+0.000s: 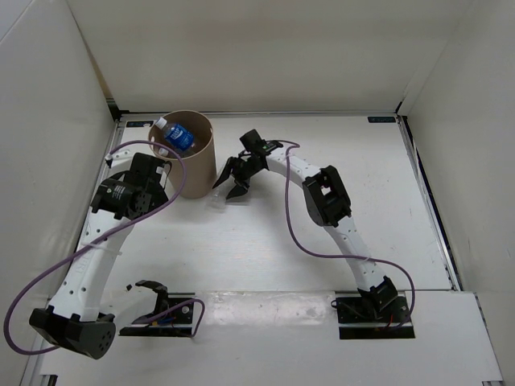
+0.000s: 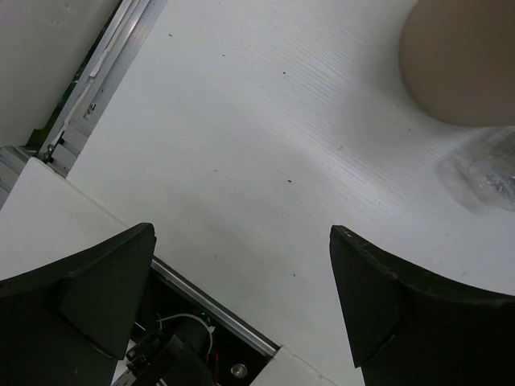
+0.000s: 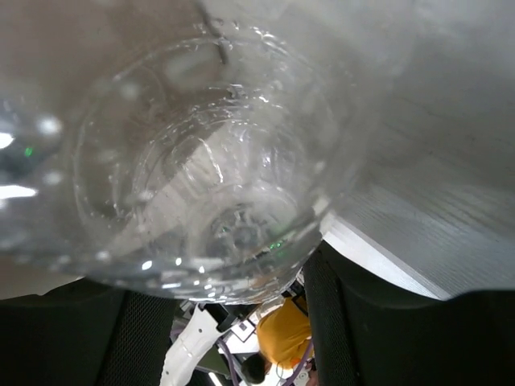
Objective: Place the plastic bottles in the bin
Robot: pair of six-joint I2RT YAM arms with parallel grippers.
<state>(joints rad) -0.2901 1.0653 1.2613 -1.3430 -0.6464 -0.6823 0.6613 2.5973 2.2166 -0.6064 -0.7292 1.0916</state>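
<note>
Grasp step: the right gripper [image 1: 231, 185] is clenched on a clear bottle [image 3: 217, 161] just beside the bin [image 1: 203, 165], which holds a blue-labelled bottle [image 1: 177, 135]; next, lift over the rim and release; the left gripper [image 2: 241, 241] is spread open.

Left end effector [image 2: 241, 241] wide, right end effector [image 1: 235, 189] clamped
</note>
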